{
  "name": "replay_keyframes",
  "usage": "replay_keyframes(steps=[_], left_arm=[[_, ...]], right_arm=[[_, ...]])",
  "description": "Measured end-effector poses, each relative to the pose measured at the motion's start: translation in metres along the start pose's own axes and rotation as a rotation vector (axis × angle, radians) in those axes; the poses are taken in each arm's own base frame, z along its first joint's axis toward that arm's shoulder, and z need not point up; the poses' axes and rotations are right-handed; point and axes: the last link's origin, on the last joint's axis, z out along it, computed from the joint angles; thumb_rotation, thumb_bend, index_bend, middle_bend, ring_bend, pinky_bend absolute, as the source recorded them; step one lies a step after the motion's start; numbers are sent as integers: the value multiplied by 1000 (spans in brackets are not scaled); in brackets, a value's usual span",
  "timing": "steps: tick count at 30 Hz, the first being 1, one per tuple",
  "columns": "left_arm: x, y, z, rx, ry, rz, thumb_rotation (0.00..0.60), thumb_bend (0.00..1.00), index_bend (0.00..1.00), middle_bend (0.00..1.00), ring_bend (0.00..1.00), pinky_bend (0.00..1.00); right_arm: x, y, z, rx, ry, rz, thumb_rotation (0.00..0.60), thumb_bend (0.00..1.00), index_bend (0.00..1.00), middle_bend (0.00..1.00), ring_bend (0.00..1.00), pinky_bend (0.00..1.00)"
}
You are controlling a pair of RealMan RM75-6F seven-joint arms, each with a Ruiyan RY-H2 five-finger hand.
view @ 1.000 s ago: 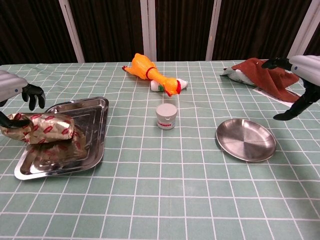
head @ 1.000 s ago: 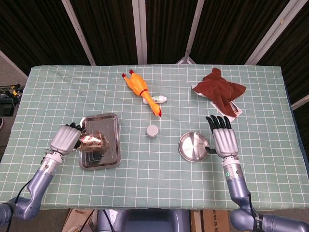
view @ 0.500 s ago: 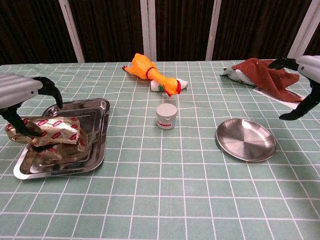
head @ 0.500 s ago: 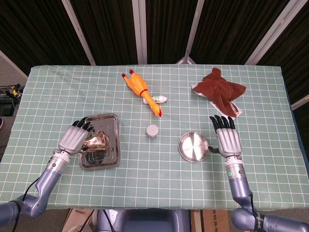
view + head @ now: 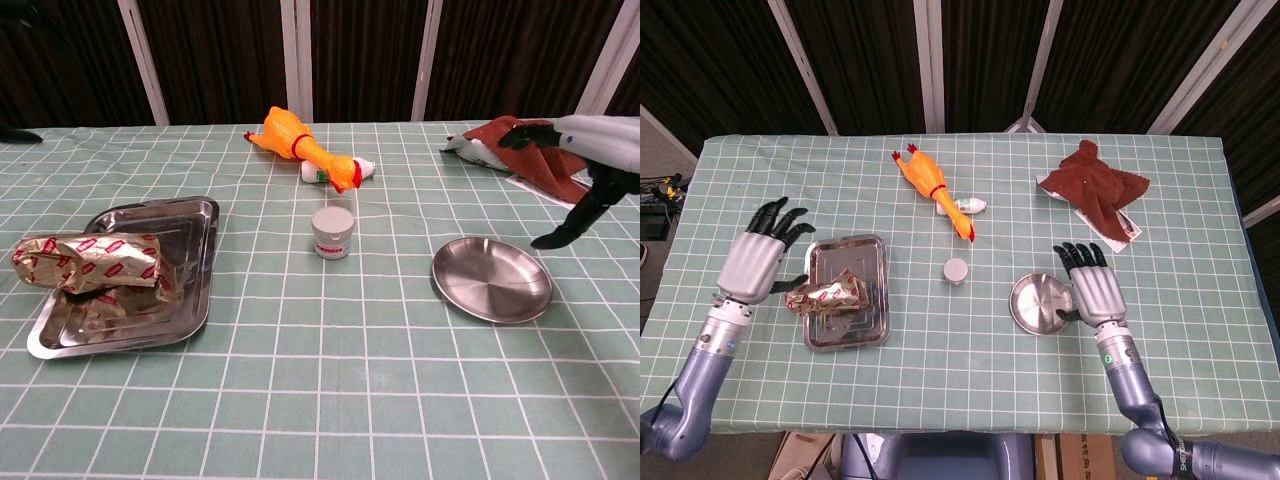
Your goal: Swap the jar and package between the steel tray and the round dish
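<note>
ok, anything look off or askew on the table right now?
Yes: the package sits askew in the steel tray, one end sticking out past the tray's left rim. The jar stands on the cloth between tray and round dish, in neither.

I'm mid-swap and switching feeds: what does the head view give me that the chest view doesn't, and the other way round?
Only the head view shows the whole left hand, open beside the steel tray, and the right hand from above by the round dish.

Only the chest view shows the package overhanging the tray's left rim, side-on.

Both show the jar, standing on the cloth between tray and dish.
</note>
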Motion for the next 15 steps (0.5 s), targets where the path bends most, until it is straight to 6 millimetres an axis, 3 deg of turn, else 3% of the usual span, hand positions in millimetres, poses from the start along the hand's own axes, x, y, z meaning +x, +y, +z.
replay_keyframes(steps=[7, 15], left_arm=[[35, -20, -4, 73, 84, 21, 600, 88, 272, 99, 0, 23], [42, -39, -13, 128, 115, 53, 600, 89, 272, 101, 0, 22]], right_arm=[[-21, -43, 5, 140, -134, 100, 600, 81, 120, 115, 87, 0], [-42, -77, 27, 203, -132, 131, 600, 79, 125, 115, 87, 0]])
